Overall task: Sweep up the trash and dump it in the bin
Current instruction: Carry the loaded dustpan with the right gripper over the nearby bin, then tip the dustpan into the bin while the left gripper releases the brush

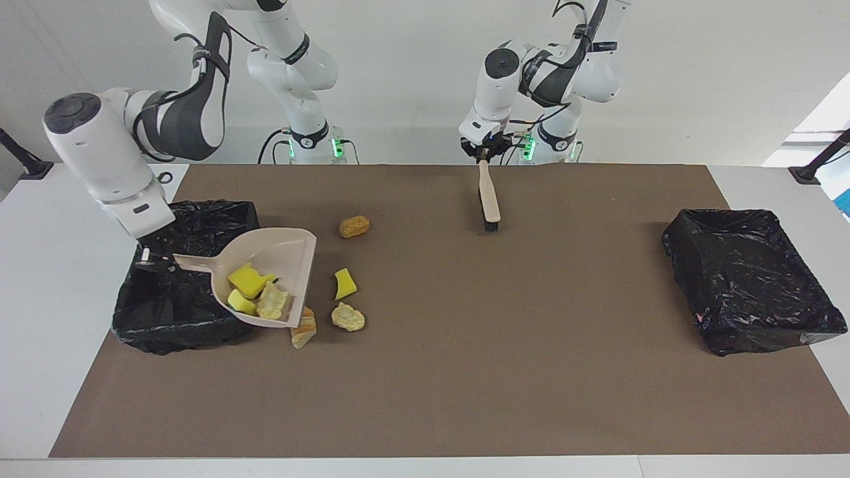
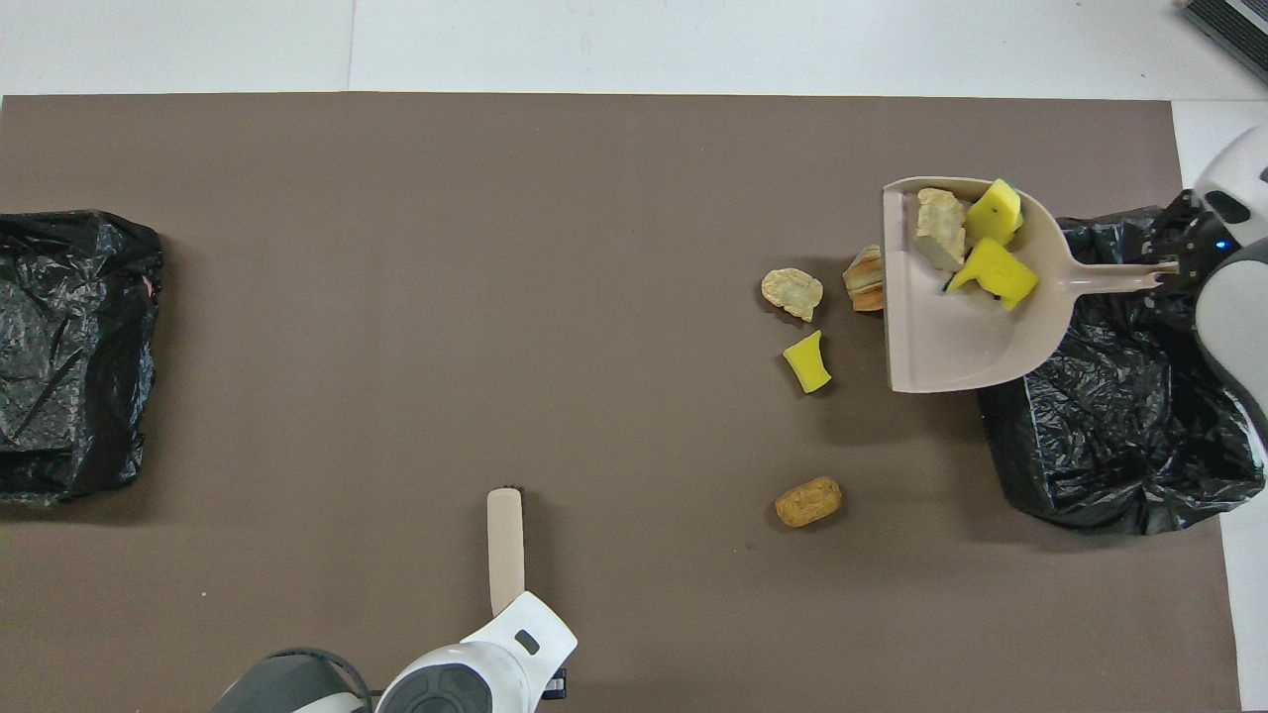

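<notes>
1. I have the right gripper clamped on the handle of the dustpan, up in the air over the bin at the right arm's end of the bench.
2. The pan is raised, its open mouth jutting out past the bin's edge over the brown mat.
3. In the pan I count three pieces of trash: two yellow sponge chunks and one tan pastry piece, bunched in the lower corner.
4. Four pieces lie on the mat beside that bin: a striped bread piece partly under the pan's lip, a pale pastry lump next to it, a yellow sponge wedge a little nearer to the robots, and a golden-brown roll nearest to them.
5. My left gripper is closed on the top of the brush handle, which hangs bristles-down over the mat, well apart from the bin and the trash.
6. A second bin sits at the left arm's end of the bench.
</notes>
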